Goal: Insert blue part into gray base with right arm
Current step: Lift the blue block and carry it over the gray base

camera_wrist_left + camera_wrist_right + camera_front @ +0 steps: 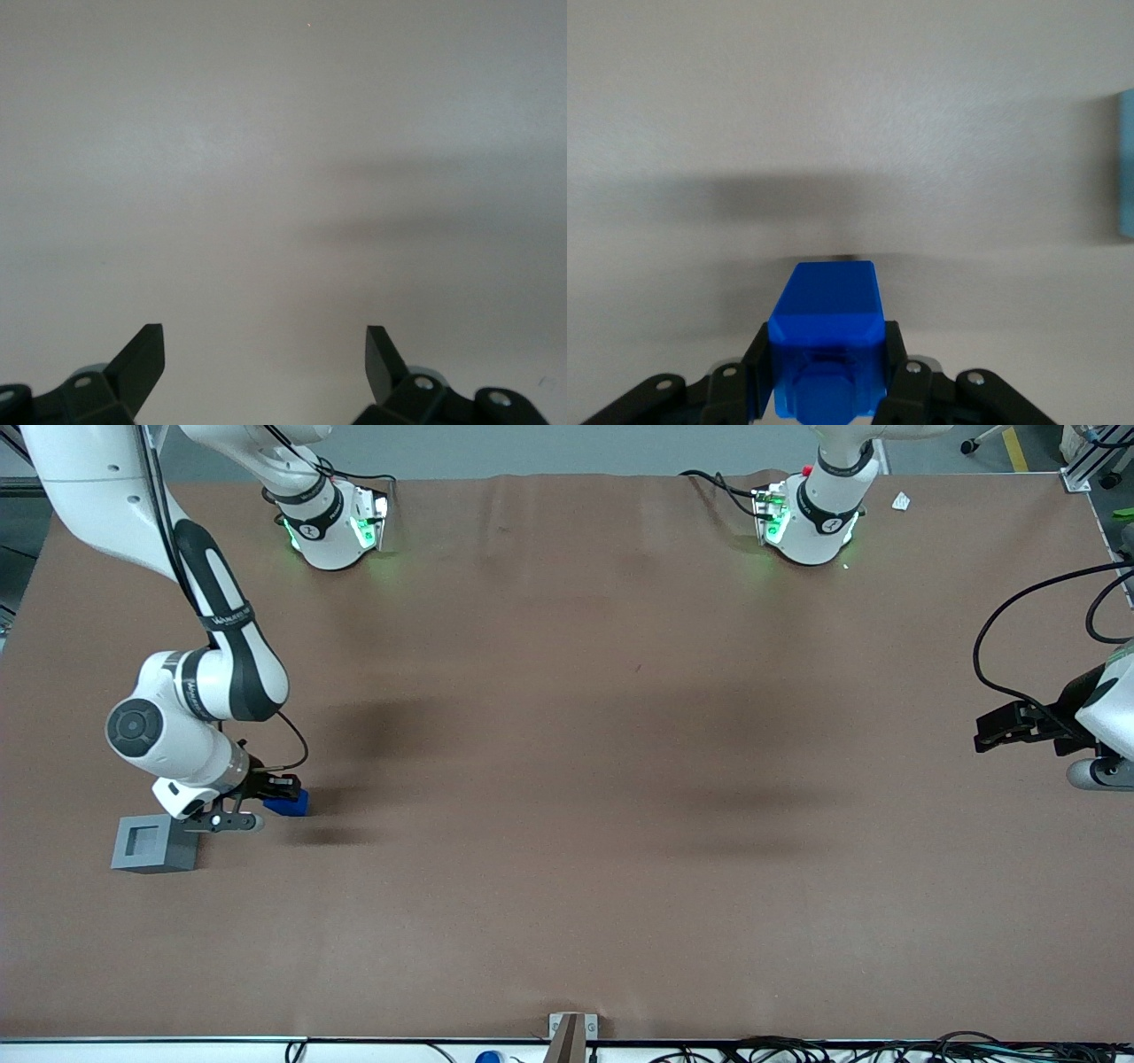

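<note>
— Brown bench (567,779), big and bare in the middle; all the work sits near the edge at the working arm's end, toward the corner nearest the front camera. What does the right arm (190,691) have?

— Its gripper (276,790) hangs low over the bench just beside the gray base (152,843), jaws closed on the blue part (288,804). The wrist view shows the blue part (827,341) squeezed between both fingers (757,367).

— So the carry is what matters now?

— I judge so. The gray base lies a little nearer the front camera and closer to the bench edge than the blue part. Lift enough to clear the base's rim, centre over the square recess (146,837), keep the part's sides square to it, then lower straight. A tilted part would likely catch the rim.
</note>
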Robot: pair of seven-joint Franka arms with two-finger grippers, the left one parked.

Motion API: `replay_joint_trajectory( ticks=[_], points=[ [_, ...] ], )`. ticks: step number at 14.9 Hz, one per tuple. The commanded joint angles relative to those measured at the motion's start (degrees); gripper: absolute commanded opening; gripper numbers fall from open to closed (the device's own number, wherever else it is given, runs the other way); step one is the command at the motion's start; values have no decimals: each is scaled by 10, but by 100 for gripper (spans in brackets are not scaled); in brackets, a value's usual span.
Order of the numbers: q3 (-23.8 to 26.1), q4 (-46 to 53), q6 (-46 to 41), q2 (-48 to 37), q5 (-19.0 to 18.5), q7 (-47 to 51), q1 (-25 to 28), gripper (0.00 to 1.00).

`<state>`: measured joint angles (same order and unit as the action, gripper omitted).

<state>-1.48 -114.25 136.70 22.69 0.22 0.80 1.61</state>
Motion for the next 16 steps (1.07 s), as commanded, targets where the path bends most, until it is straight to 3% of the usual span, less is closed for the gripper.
replay_joint_trajectory(
  ticks=[1,4,9,13,16],
  points=[
    [2,11,-60,-55,-1,3,-20,8],
    [-16,31,-72,-76,-2,-11,-33,8],
    [-32,75,-86,-57,0,-139,-86,8],
    [-49,133,-86,-5,7,-220,-115,8],
    [-49,183,-112,38,8,-223,-132,8]
  ],
)
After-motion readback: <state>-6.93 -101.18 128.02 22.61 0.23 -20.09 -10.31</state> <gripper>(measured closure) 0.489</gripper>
